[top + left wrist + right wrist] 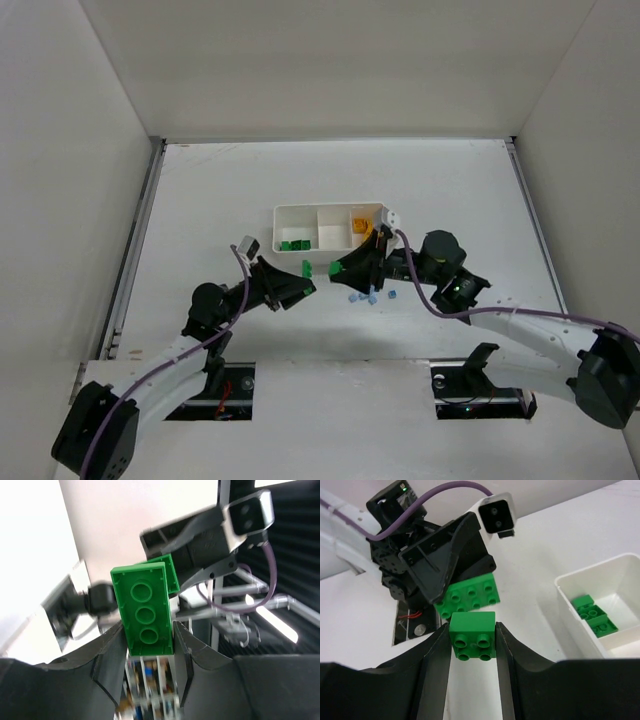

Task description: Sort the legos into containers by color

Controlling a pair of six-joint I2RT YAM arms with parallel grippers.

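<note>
Bricks of green plastic fill both tools. The left gripper (pixel 148 632) is closed to the width of a long green brick (pixel 144 611). Its fingers pinch the narrow flanks, and most of the brick stands out past the fingertips, its hollow underside with three round tubes facing the wrist camera. The right gripper (pixel 472 630) is narrowed the same way onto a small green brick (pixel 472 636), a short square piece clamped by its sides right at the fingertips.

The two tools point at each other tip to tip, so each brick sits directly ahead of the other tool's fingers. From above a thin gap seems to show between the pieces, but the wrist views overlap them, so I cannot say for certain that they are apart. One piece per tool in opposed grips looks like the way to pull a stacked pair apart, which a single gripper could not do.

The white tray (pixel 325 207) lies just beyond both sets of fingertips, close enough for a short reach. Green legos (pixel 293 244) already lie in the end compartment on the left gripper's side, and orange legos (pixel 360 225) in the end one nearest the right gripper. Both held bricks likely belong with the green. Light blue legos (pixel 372 297) lie loose on the table (pixel 200 200), just under and behind the right gripper's fingers, not yet sorted.
</note>
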